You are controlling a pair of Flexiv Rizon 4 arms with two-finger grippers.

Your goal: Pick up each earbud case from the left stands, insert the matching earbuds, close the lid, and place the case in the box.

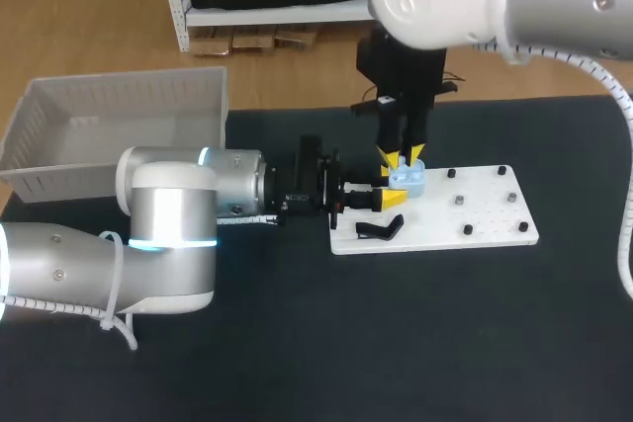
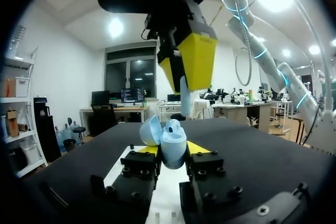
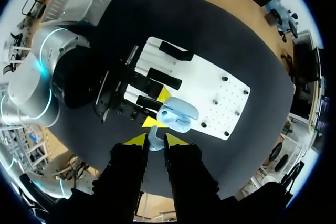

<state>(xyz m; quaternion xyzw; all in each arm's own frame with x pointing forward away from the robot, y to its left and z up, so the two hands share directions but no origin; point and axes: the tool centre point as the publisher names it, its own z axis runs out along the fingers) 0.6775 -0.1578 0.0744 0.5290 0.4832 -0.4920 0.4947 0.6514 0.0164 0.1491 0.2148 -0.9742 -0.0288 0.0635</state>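
Bin (image 1: 119, 106): white, ribbed walls, on the table well off the board's (image 1: 475, 229) left end and farther back. I can only see its bare walls and floor.

Case (image 3: 177, 115): pale blue, lid swung open, held over the left part of the board near its far edge. In the left wrist view a rounded pale piece sits at its mouth. I cannot tell whether that is a seated earbud.

Left gripper (image 2: 173, 149): comes in level from the board's left end. Its yellow tips are clamped on the case from both sides.

Right gripper (image 3: 155, 139): points straight down over the left part of the board, just above the open case. Its fingers are nearly together and pinch a small pale earbud (image 3: 154, 141) between the tips.

Earbud: in the right gripper, just above the case mouth. I cannot confirm that it touches the case.

Board: white, flat on the dark table, with small dark pegs (image 1: 460, 201) across its right half.

Stand (image 1: 381, 230): black, angled, lying on the board's near-left corner.

Writing: none I can read on the case, bin or board.
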